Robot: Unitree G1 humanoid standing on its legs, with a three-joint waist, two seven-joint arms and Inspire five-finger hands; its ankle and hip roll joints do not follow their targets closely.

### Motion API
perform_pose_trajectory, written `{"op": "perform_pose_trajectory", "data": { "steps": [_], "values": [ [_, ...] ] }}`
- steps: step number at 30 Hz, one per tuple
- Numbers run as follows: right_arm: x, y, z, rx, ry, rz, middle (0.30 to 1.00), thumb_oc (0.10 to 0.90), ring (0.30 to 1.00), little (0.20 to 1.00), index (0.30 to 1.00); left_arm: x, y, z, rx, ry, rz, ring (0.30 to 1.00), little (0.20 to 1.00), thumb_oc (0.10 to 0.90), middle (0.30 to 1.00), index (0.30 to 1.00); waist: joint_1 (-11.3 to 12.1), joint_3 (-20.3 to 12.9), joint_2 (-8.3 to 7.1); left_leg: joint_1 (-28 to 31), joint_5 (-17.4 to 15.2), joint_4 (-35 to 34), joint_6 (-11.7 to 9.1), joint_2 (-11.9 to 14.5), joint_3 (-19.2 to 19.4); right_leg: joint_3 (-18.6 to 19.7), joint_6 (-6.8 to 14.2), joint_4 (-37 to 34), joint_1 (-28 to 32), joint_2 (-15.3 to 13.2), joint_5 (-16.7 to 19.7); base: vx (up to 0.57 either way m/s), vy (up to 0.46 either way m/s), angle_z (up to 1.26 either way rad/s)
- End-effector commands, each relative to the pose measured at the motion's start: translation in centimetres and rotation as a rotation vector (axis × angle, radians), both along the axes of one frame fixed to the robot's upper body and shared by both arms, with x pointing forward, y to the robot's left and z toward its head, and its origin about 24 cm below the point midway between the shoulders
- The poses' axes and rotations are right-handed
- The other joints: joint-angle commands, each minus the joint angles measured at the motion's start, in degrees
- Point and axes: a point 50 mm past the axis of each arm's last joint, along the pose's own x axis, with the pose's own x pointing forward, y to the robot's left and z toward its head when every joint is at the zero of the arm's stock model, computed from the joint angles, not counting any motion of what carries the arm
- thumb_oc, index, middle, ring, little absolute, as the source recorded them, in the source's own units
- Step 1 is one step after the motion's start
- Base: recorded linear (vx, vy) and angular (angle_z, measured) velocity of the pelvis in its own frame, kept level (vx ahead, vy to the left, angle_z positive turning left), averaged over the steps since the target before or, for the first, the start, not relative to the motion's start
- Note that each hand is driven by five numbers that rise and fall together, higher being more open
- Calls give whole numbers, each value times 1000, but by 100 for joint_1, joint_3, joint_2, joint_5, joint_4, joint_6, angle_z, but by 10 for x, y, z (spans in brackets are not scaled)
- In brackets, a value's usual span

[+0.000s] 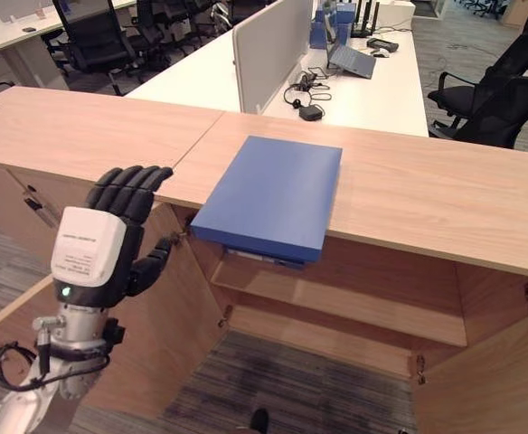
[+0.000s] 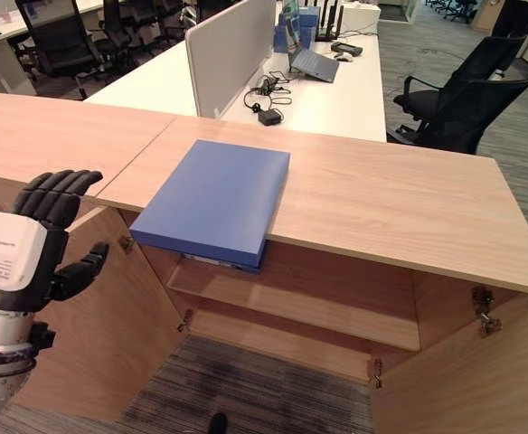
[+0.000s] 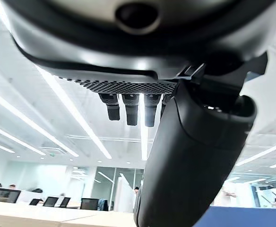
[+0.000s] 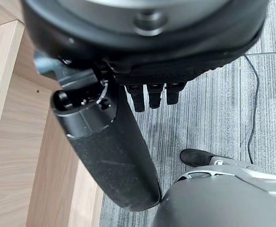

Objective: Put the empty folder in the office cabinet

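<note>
A blue folder lies flat on the wooden cabinet top, its near end sticking out past the front edge. Under it the cabinet stands with both doors swung out, and an inner shelf shows. My left hand is raised at the lower left, in front of the left door and left of the folder, apart from it. Its fingers are relaxed and the thumb stands out, holding nothing. The left wrist view shows a blue corner of the folder past the thumb. My right hand hangs over grey carpet beside a wooden panel, fingers loose and empty.
Behind the cabinet stand white desks with a grey divider screen, a laptop and cables. Black office chairs are at the back right. The right cabinet door stands out at the lower right. Carpet floor lies before the cabinet.
</note>
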Motion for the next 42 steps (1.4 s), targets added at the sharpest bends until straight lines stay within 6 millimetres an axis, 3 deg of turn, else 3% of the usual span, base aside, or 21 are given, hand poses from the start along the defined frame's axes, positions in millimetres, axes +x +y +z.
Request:
{"op": "perform_pose_trajectory", "data": {
  "steps": [1, 19, 28, 42],
  "values": [
    [29, -20, 11, -71, -111, 4, 900, 800, 900, 900, 900, 8, -16, 47, -85, -218, -128, 900, 900, 800, 900, 900, -133, -1, 15, 239, -597, -11, -327, 321, 55, -74, 369, 41, 49, -273, -392, 0, 0, 0],
    [26, -19, 9, -82, -88, -43, 900, 800, 900, 900, 900, 11, -22, 25, -324, -161, -139, 900, 900, 800, 900, 900, -298, 75, 57, 359, -645, -11, -326, 409, 255, 58, 329, 41, 36, -221, -391, 2, -3, -4],
    [26, -19, 9, -75, -95, -67, 900, 800, 900, 900, 900, 19, -36, 26, -253, -130, -203, 900, 900, 800, 900, 900, -413, 44, 63, 424, -681, -11, -332, 417, 272, 106, 316, 41, 74, -216, -421, 9, -3, -3],
    [24, -20, 9, -77, -89, -81, 900, 800, 900, 900, 900, 21, -40, 26, -197, -93, -228, 900, 900, 800, 900, 900, -477, 52, 91, 471, -726, -11, -320, 407, 315, 154, 329, 41, 76, -243, -400, 0, 0, 0]
  ]
}}
